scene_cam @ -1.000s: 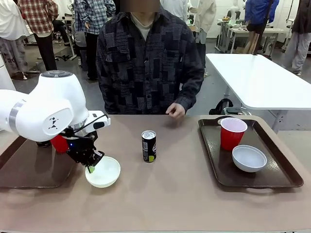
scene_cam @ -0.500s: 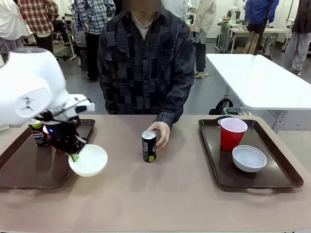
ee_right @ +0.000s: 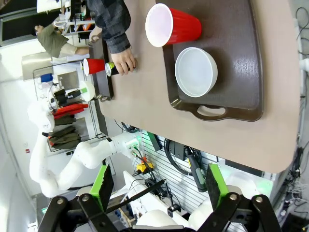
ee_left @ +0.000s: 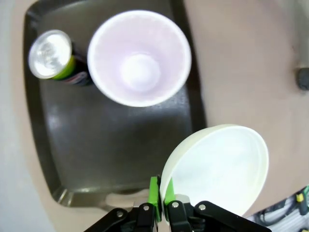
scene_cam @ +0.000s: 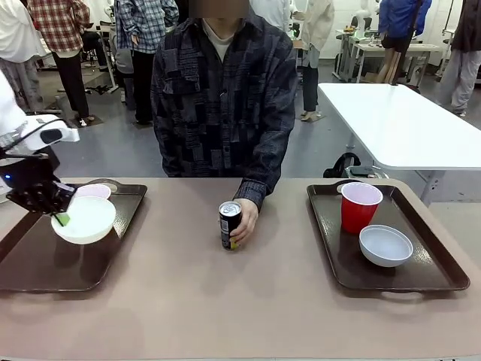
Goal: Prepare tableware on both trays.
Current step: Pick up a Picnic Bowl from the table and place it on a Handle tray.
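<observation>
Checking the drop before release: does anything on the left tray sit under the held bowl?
Nothing visible does. The left gripper holds the small round white bowl over bare dark brown plastic tray; the red plastic cup and slim dark can stand farther in.

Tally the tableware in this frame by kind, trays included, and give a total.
Red cups: 2, one on the left tray, one on the right tray
White bowls: 2, one in the left gripper, one on the right tray
Soda cans: 2, one on the table in the person's hand, one on the left tray
Brown trays: 2
Total: 8
</observation>
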You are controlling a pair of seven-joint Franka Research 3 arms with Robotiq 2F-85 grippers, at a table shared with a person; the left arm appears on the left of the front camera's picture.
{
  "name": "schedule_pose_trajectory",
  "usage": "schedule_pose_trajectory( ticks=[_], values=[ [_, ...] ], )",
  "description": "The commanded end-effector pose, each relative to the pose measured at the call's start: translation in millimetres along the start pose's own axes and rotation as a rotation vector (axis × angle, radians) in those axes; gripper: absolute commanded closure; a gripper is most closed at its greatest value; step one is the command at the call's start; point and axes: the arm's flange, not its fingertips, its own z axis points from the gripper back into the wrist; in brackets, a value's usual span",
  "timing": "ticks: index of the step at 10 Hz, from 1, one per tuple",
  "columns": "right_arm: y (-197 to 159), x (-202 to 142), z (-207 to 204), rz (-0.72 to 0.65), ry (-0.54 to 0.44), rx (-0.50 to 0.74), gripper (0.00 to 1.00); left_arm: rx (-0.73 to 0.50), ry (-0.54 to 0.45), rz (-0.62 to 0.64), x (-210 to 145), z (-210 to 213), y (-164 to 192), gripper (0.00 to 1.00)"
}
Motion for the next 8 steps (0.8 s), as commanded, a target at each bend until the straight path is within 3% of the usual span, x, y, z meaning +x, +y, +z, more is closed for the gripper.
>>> schedule_pose_trajectory(
  ticks=[1, 5, 8],
  values=[
    [0.9, -1.6, -1.9, 0.012, -0.011, 0.017, 0.00, 0.022, 0.001, 0.013, -20.2, -16.0, 24.1, 1.00],
    [0.9, -1.6, -1.9, 0.012, -0.011, 0.017, 0.00, 0.027, 0.059, 0.054, -35.2, -36.2, 49.6, 1.00],
    [0.9, -1.6, -1.9, 0.012, -0.011, 0.017, 0.00, 0.037, 0.093, 0.069, -44.7, -71.7, 48.8, 1.00]
  ],
)
